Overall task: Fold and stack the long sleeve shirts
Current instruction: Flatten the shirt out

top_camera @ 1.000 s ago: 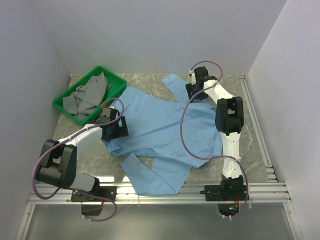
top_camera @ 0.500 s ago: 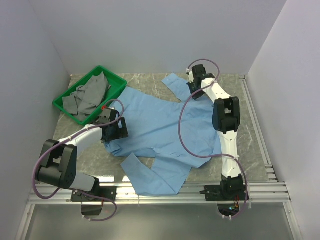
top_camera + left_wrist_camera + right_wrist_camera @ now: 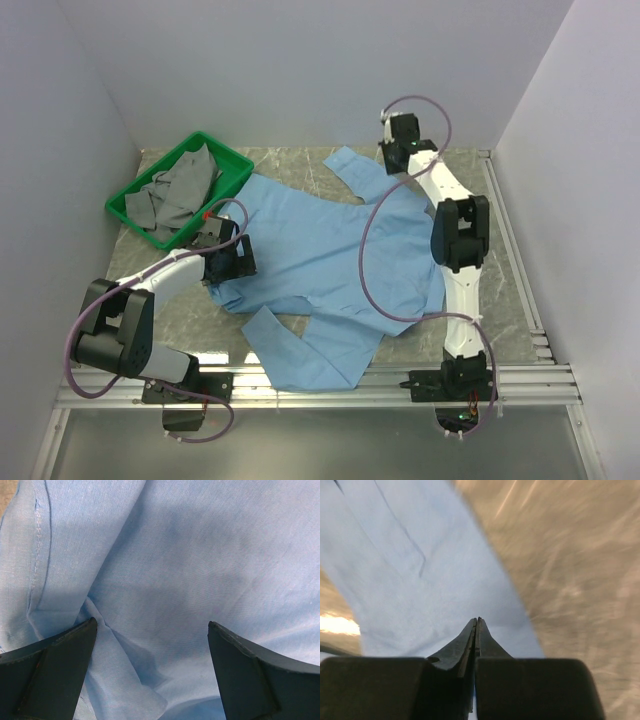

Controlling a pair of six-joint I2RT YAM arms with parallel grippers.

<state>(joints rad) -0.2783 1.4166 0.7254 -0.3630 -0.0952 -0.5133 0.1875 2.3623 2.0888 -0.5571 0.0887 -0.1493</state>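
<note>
Right end effector (image 3: 476,622) is shut tight, its two fingers pressed flat together. No cloth shows between them, though the wrist view is too blurred to tell whether the tips nip any fabric. Left end effector (image 3: 151,624) stands wide open and holds nothing.

A green basket (image 3: 236,170) sits at the far left of the table (image 3: 500,300) with crumpled grey cloths (image 3: 180,190) inside; its near corner lies just beside the left arm's wrist. A purple cable (image 3: 362,255) from the right arm loops over the spread garment. An aluminium rail (image 3: 520,380) runs along the near edge, where both arms are bolted.

The table is a grey-green marbled slab, closed in by plain white walls (image 3: 300,70) at the back and both sides.

The light blue shirt (image 3: 320,250) lies spread across the middle of the table, one sleeve reaching toward the back, the other angled toward the near rail. The right end effector is at the far end, by the back sleeve, with blue cloth below its tips. The left one is low over the shirt's left edge, its fingers either side of a creased patch.
</note>
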